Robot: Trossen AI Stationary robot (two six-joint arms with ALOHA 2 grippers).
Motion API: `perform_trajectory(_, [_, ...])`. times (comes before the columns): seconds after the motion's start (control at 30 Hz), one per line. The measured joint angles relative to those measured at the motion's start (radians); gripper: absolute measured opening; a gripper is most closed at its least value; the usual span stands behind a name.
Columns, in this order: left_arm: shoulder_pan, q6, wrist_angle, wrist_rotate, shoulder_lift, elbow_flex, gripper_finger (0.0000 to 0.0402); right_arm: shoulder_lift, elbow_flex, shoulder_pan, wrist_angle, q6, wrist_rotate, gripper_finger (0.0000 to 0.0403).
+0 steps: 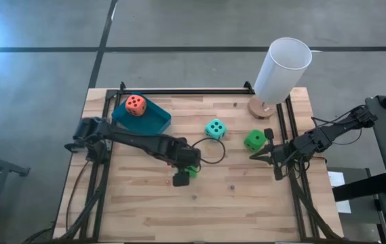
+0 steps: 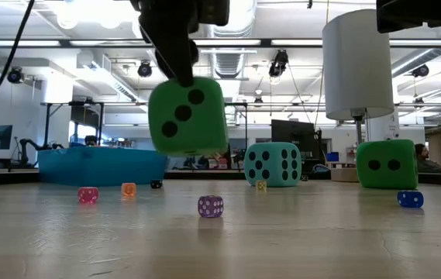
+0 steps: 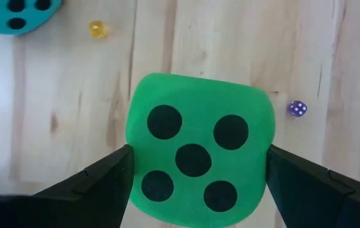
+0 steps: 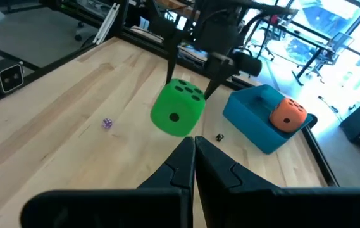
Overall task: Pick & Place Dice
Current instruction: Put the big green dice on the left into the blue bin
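The left pincer [image 1: 187, 174] is clamped on a bright green die [image 2: 187, 118], one dark finger [image 3: 97, 180] pressed against each side of the cube, its five-pip face toward the wrist camera; the low view shows the die hanging clear above the desk [image 1: 233, 203], roughly at mid-desk. Small dice lie scattered on the wood around it: a purple one [image 2: 210, 206], a pink one [image 2: 87, 195], an orange one [image 2: 129, 189], a yellow one [image 2: 261, 185] and a blue one [image 2: 410, 199]. Toward the desk's far left corner sits the blue tray [image 1: 153, 120], with the orange-red die [image 1: 135, 104] resting inside it. The teal die [image 1: 215, 129] stands on the wood near the centre, and the second green die [image 1: 254, 139] rests just beside it toward the right. The right pincer [image 1: 268, 156] waits near the right edge, close to that second green die, its fingers [image 4: 183, 161] pressed together with nothing between them. A white cylindrical lamp [image 1: 282, 70] on a round wooden base stands at the far right corner.
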Motion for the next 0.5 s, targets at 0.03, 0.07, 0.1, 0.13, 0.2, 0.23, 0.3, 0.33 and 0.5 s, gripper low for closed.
perform_trajectory(0.03, [0.000, -0.007, -0.007, -0.007, -0.009, 0.000, 0.0323, 0.000, 0.000, 0.000, 0.000, 0.000, 0.000, 0.0008])
perform_trajectory(0.07, [0.000, -0.011, -0.019, -0.018, -0.019, 0.000, 0.0324, 0.000, 0.000, 0.000, 0.001, 0.000, 0.000, 0.0008])
perform_trajectory(0.1, [0.000, -0.016, -0.032, -0.028, -0.027, 0.000, 0.0325, 0.000, 0.000, 0.000, 0.000, 0.000, 0.000, 0.0008])
perform_trajectory(0.13, [0.000, -0.025, -0.041, -0.039, -0.038, 0.000, 0.0325, 0.000, 0.000, 0.000, 0.000, 0.000, 0.000, 0.0008])
perform_trajectory(0.2, [0.000, -0.045, -0.062, -0.055, -0.059, 0.000, 0.0324, 0.000, 0.000, 0.000, 0.000, 0.000, 0.000, 0.0008])
perform_trajectory(0.23, [0.000, -0.053, -0.078, -0.061, -0.070, 0.000, 0.0324, 0.000, 0.000, 0.000, 0.000, 0.000, 0.000, 0.0008])
perform_trajectory(0.3, [0.001, -0.069, -0.104, -0.069, -0.093, 0.000, 0.0321, 0.000, 0.000, 0.000, 0.000, 0.000, 0.000, 0.0008])
perform_trajectory(0.33, [0.001, -0.078, -0.118, -0.072, -0.104, 0.000, 0.0321, 0.000, 0.000, 0.000, 0.000, 0.000, 0.000, 0.0008])
perform_trajectory(0.5, [0.004, -0.134, -0.196, -0.116, -0.158, -0.001, 0.0323, 0.000, 0.000, 0.000, 0.000, 0.000, 0.000, 0.0008])
